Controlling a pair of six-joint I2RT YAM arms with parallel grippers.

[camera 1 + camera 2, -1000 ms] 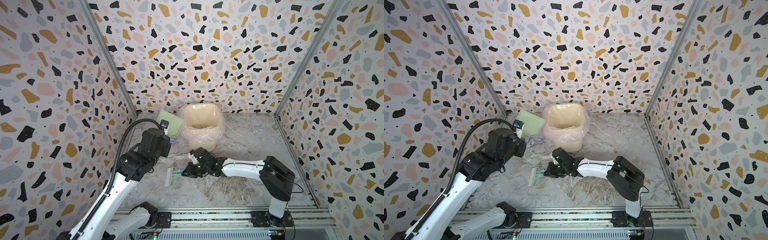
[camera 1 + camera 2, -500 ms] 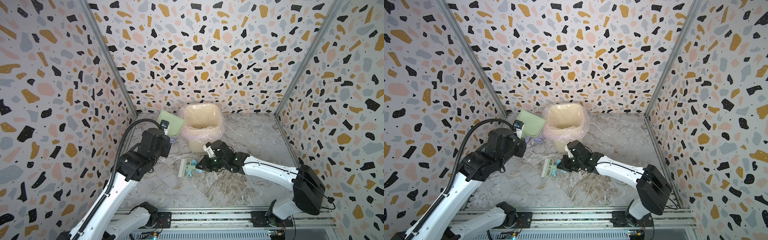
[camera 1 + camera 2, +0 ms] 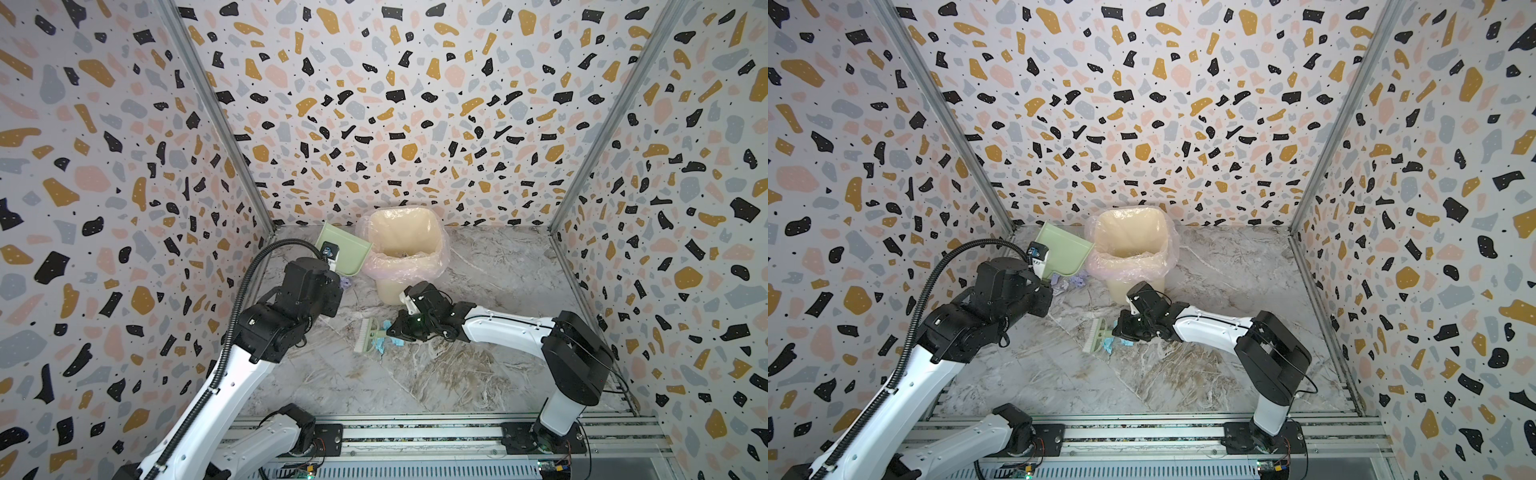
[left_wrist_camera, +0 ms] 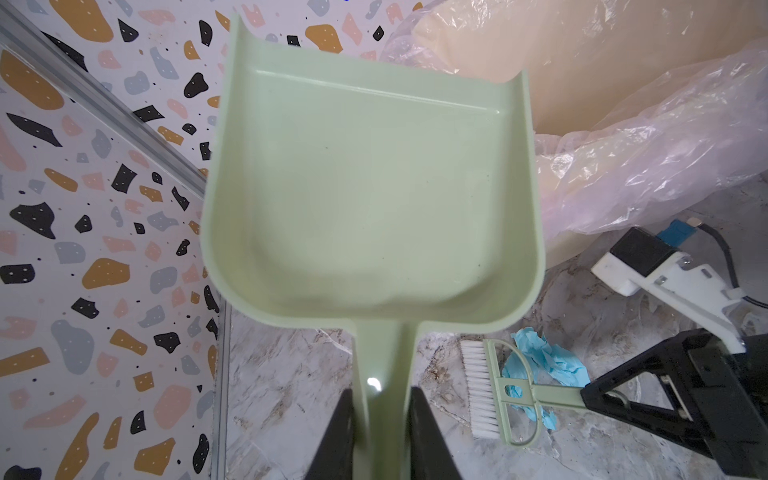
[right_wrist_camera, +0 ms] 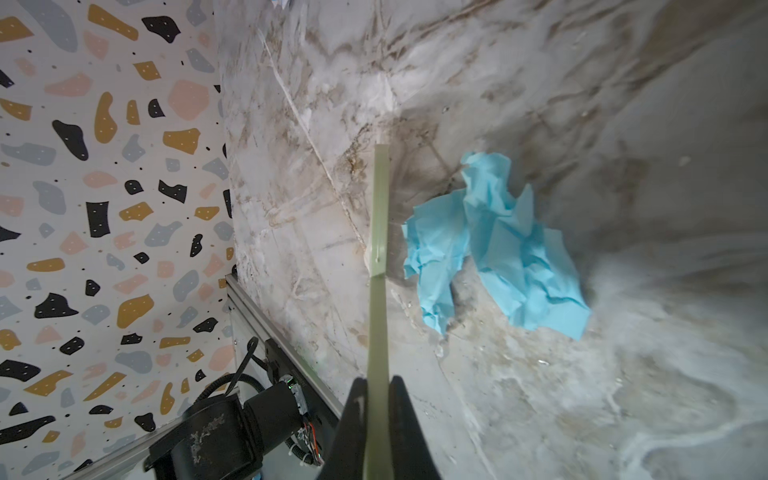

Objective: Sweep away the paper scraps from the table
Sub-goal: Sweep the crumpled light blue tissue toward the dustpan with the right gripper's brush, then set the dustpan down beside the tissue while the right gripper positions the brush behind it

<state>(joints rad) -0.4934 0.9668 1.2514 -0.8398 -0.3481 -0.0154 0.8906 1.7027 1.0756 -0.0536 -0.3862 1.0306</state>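
While the right gripper pinches the thin green brush handle, jaws fully closed on it, light-blue crumpled paper scraps lie on the table at the centre of both top views, touching the brush head's right side. Lavender scraps sit left of the bin, just below the dustpan in frame. Left gripper is closed on the dustpan handle, pan raised beside the pink liner. The bin stands close behind the brush.

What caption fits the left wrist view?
Left hand grips the empty green dustpan by its handle beside the lined bin; right hand holds the brush by a blue paper scrap.
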